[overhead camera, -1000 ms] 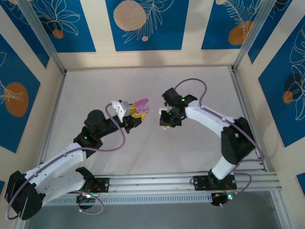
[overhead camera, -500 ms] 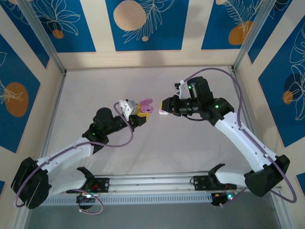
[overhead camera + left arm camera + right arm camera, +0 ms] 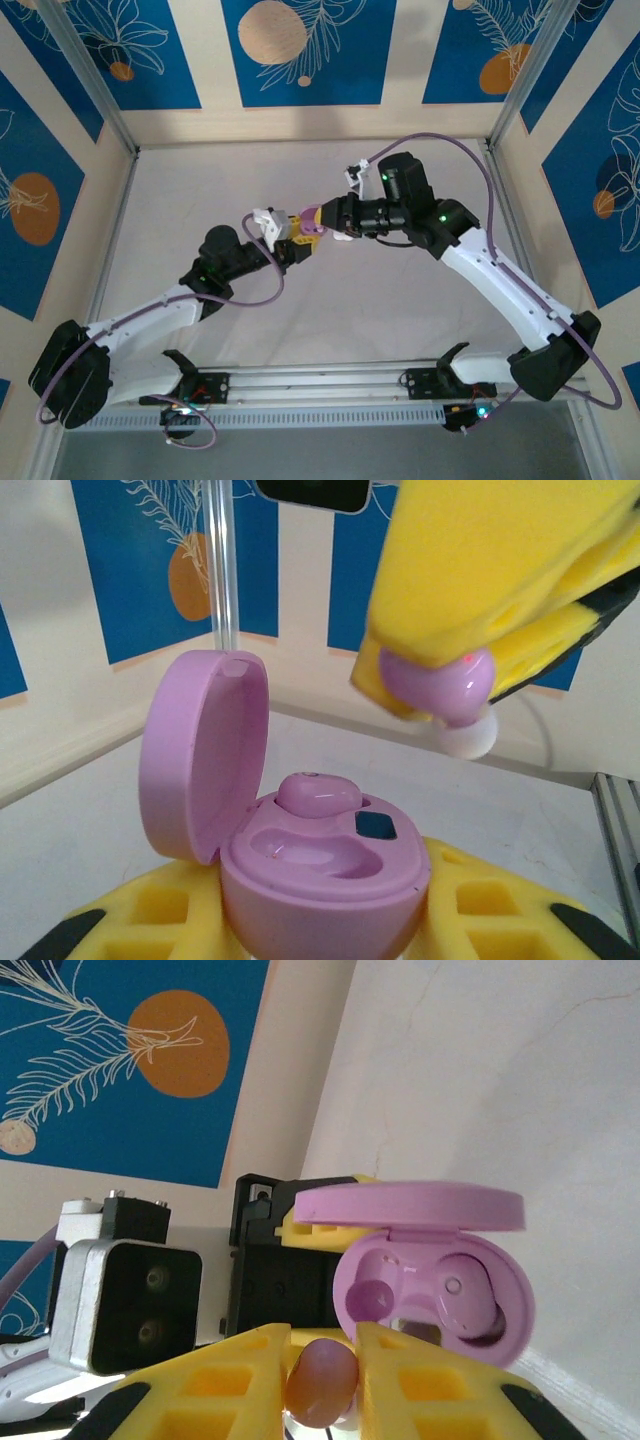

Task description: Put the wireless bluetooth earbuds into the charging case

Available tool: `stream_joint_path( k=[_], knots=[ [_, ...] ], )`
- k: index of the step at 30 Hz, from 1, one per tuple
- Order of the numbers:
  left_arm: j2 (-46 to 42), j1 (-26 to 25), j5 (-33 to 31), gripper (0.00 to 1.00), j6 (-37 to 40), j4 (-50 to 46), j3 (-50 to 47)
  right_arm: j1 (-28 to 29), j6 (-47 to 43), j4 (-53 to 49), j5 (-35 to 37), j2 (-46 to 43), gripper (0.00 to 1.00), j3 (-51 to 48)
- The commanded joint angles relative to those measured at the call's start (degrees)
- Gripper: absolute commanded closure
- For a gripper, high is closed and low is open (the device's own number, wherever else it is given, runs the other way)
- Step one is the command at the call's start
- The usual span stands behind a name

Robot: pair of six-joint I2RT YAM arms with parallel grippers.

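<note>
A: How far is the task, as you judge it?

B: About half done for this pink charging case [image 3: 320, 870]. Its lid [image 3: 200, 750] stands open, one pink earbud [image 3: 318, 791] sits in its well, and the other well [image 3: 300, 848] beside it is empty.

A: And the second earbud [image 3: 322, 1380]?

B: The right gripper [image 3: 330, 214] is closed on it, pinching it from both sides. It hangs above the case, a little off to one side, not touching.

A: Who holds the case?

B: The left gripper [image 3: 297, 243], its jaws clamped on the base. What is left, I think: lower the bud into the empty well and release
</note>
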Motion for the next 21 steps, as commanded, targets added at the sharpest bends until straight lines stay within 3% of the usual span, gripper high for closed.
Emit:
stream_joint_path(
  k=[1, 21],
  knots=[
    [0.01, -0.73, 1.64, 0.72, 0.43, 3.2, -0.06, 0.71, 0.16, 0.53, 0.22, 0.82, 0.77, 2.42],
    [0.62, -1.3, 1.01, 0.72, 0.27, 3.07, 0.99, 3.05, -1.33, -0.24, 3.68, 4.02, 0.77, 3.67]
  ],
)
